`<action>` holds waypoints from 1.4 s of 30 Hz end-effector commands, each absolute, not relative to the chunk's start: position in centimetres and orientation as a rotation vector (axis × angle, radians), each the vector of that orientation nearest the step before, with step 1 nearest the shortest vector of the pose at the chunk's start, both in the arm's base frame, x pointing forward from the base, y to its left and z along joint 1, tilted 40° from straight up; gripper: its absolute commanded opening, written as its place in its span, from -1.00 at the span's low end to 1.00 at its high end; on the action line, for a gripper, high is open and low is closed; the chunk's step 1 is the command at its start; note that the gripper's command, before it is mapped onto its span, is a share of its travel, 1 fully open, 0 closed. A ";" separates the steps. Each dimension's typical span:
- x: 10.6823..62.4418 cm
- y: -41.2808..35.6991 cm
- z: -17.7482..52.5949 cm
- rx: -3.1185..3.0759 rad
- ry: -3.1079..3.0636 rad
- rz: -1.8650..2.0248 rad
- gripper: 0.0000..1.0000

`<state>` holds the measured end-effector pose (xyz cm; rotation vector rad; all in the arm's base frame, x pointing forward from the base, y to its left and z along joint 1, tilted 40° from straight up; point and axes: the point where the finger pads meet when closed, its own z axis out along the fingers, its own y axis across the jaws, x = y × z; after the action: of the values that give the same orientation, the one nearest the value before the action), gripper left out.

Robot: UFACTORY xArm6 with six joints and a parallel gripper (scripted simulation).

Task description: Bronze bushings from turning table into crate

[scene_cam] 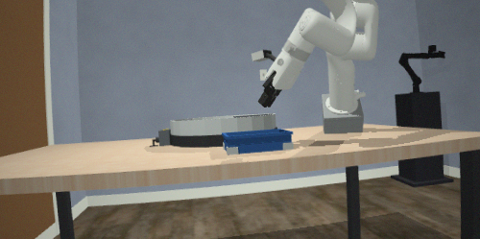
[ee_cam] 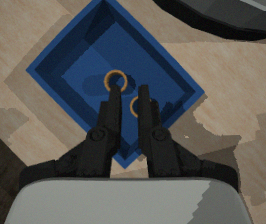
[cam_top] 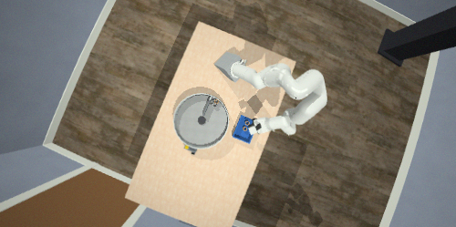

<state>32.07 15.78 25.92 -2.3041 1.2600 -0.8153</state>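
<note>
The blue crate (cam_top: 244, 128) stands on the table beside the grey turning table (cam_top: 201, 120); it also shows in the side view (scene_cam: 257, 140) and in the wrist view (ee_cam: 113, 90). Two bronze bushings lie on the crate floor: one in the open (ee_cam: 116, 80), one partly behind my finger (ee_cam: 137, 106). My gripper (ee_cam: 129, 98) (scene_cam: 265, 100) hangs well above the crate, its fingers close together with nothing between them. A few small bushings (cam_top: 212, 102) sit near the rim of the turning table, too small to tell their colours.
The arm's base (cam_top: 228, 65) stands on the table beyond the turning table. A small yellow and grey box (cam_top: 188, 148) is fixed to the turning table's near rim. A black stand with a camera arm (scene_cam: 418, 107) is off the table to the right.
</note>
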 end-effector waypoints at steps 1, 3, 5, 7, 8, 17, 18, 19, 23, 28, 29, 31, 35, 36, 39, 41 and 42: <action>32.1 15.8 26.0 -2.302 1.260 -0.815 -0.71; 32.1 15.8 26.0 -2.302 1.260 -0.815 -0.71; 32.1 15.8 26.0 -2.302 1.260 -0.815 -0.71; 32.1 15.8 26.0 -2.302 1.260 -0.815 -0.71; 32.1 15.8 26.0 -2.302 1.260 -0.815 -0.71; 32.1 15.8 26.0 -2.302 1.260 -0.815 -0.71; 32.1 15.8 26.0 -2.302 1.260 -0.815 -0.71; 32.1 15.8 26.0 -2.302 1.260 -0.815 -0.71; 32.1 15.8 26.0 -2.302 1.260 -0.815 -0.71; 32.1 15.8 26.0 -2.302 1.260 -0.815 -0.71; 32.1 15.8 26.0 -2.302 1.260 -0.815 -0.71; 32.1 15.8 26.0 -2.302 1.260 -0.815 -0.71; 32.1 15.8 26.0 -2.302 1.260 -0.815 -0.71; 32.1 15.8 26.0 -2.302 1.260 -0.815 -0.71; 32.1 15.8 26.0 -2.302 1.260 -0.815 -0.71; 32.1 15.8 26.0 -2.302 1.260 -0.815 -0.21; 32.1 15.8 26.0 -2.302 1.260 -0.815 -0.21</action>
<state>32.06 15.76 25.95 -2.3043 1.2601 -0.8144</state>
